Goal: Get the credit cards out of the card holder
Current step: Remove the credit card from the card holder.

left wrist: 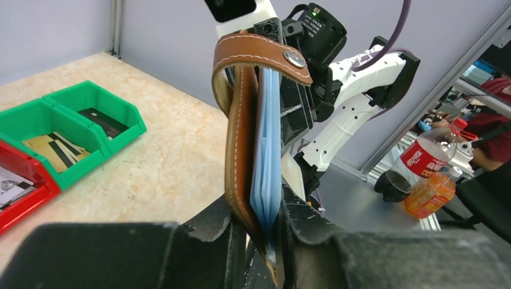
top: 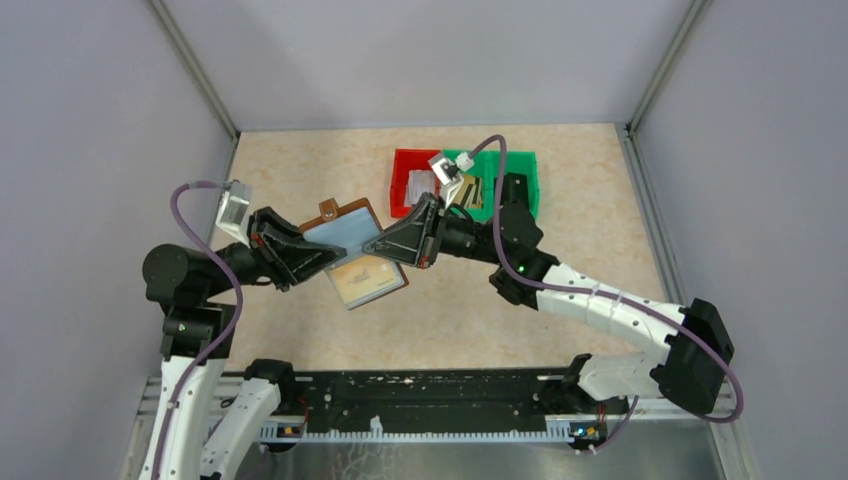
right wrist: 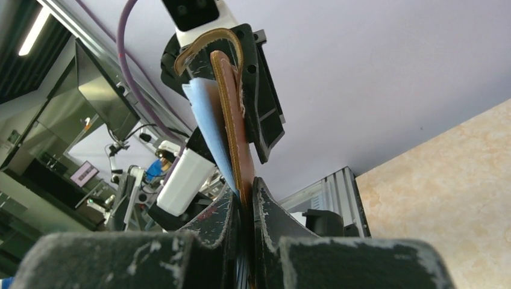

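The brown leather card holder [top: 352,214] is held open above the table between both grippers. Pale blue-grey plastic card sleeves lie against its upper half. Its lower half [top: 366,282] hangs toward me with a tan face. My left gripper [top: 322,258] is shut on the holder's left edge. In the left wrist view [left wrist: 265,211] the jaws pinch the leather [left wrist: 240,138] and the blue sleeves [left wrist: 268,138] together. My right gripper [top: 378,243] is shut on the right edge. In the right wrist view [right wrist: 246,192] the jaws clamp the leather [right wrist: 232,138] and the blue sleeves [right wrist: 208,117].
A red bin [top: 403,182] and a green bin [top: 522,178] stand at the back of the table behind the right arm, with flat cards and papers inside. They also show in the left wrist view, the green bin [left wrist: 120,129] and the red bin [left wrist: 24,201]. Grey walls enclose the table.
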Tool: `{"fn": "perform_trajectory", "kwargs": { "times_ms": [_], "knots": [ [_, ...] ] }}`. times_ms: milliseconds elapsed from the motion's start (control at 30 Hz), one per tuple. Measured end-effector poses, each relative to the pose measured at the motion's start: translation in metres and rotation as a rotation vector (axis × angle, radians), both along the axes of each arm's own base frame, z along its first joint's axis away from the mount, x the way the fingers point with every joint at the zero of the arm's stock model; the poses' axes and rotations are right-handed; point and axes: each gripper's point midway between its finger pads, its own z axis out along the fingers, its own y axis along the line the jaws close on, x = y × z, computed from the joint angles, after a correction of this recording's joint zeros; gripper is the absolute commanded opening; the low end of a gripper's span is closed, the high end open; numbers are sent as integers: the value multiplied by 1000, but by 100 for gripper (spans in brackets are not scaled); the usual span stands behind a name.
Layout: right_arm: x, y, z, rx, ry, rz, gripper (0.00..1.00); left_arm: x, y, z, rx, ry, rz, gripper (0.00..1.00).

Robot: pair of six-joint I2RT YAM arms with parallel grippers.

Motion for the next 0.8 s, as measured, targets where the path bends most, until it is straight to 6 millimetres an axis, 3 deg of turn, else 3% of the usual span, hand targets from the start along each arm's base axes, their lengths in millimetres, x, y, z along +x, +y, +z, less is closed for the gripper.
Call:
{"fn": "perform_trajectory", "kwargs": {
  "times_ms": [167,267,400,567,800],
  "knots": [
    [1,0,-6,4,1,-9,0,3,-2,-2,-33,94,-12,5],
    [2,-2,-7,18,-5,-19,25,4,-3,-3,-47,146,-24,0],
    [-2,-9,-11,30,-23,-25,38,6,-4,0,-70,193,-38,0],
    [-15,-26,-20,50,-53,-23,37,4,-5,7,-93,212,-59,0],
    [-29,-46,-38,59,-70,-27,26,1,-7,12,-109,246,-101,0]
  ]
}}
